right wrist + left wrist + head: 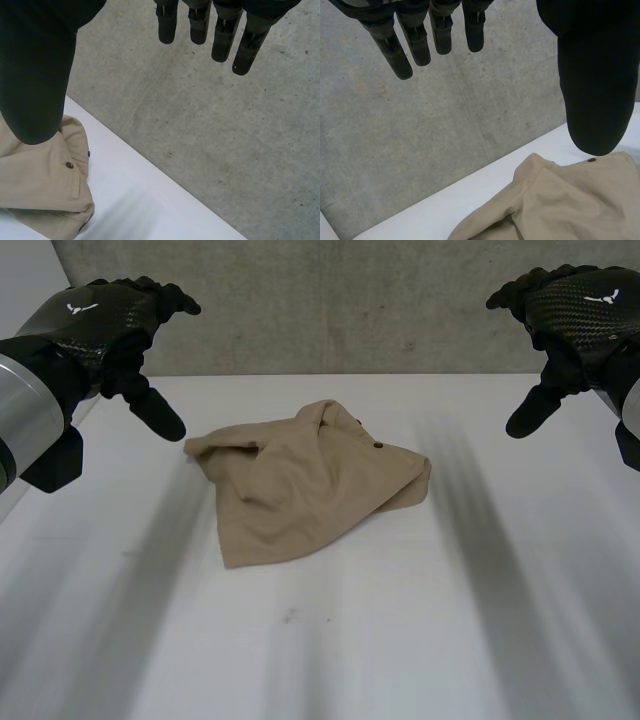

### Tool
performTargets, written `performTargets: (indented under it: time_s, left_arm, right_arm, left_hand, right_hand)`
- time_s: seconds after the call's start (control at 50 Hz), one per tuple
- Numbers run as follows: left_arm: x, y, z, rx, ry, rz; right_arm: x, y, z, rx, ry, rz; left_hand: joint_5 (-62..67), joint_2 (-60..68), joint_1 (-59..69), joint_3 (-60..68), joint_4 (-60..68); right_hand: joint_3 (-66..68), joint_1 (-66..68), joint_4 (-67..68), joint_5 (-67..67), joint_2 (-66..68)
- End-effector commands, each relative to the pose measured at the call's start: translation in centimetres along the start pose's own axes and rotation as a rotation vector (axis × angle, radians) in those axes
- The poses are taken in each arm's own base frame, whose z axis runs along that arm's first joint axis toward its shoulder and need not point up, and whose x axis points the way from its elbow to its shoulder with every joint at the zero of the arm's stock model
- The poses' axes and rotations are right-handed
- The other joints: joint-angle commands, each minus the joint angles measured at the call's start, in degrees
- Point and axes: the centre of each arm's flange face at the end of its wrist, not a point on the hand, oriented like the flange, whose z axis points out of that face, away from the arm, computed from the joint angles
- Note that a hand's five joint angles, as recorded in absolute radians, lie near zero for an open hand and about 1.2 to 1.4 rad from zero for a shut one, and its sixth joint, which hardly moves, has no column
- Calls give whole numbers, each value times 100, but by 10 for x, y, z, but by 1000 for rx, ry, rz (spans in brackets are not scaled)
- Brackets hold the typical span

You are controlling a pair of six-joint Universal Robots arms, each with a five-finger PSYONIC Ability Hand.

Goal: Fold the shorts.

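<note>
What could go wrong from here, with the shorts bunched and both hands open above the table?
The shorts lie crumpled, layers overlapping, so a pinch may catch several layers and lock the bunching in.
The left hand and right hand hang open at either side, clear of the cloth; no corner lies plainly spread, so either may grab a poor spot.

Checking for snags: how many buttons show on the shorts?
2. One button sits on top of the shorts; the other at their edge beside it. Folds may hide more.

Crumpled tan shorts (305,485) on white table (500,620), both hands raised
</note>
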Motion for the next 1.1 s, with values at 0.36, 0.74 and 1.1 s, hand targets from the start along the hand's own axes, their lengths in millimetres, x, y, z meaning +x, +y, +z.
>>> performTargets:
  time_s: [0.36,0.74,1.1]
  left_arm:
    - [10,70,39,-148,15,-20]
    - [56,175,37,-309,-69,-2]
    - [71,208,40,-309,-40,15]
  right_arm:
    - [-27,57,35,-54,-170,-215]
    - [-46,173,138,-152,-154,236]
    - [-58,235,179,-252,-141,359]
  left_hand:
    - [71,177,61,130,145]
    - [87,194,77,147,162]
    - [104,211,95,164,179]
  right_hand:
    - [-35,203,-339,-378,-41]
    - [-35,203,-339,-378,-41]
    - [1551,1790,1248,1209,1546]
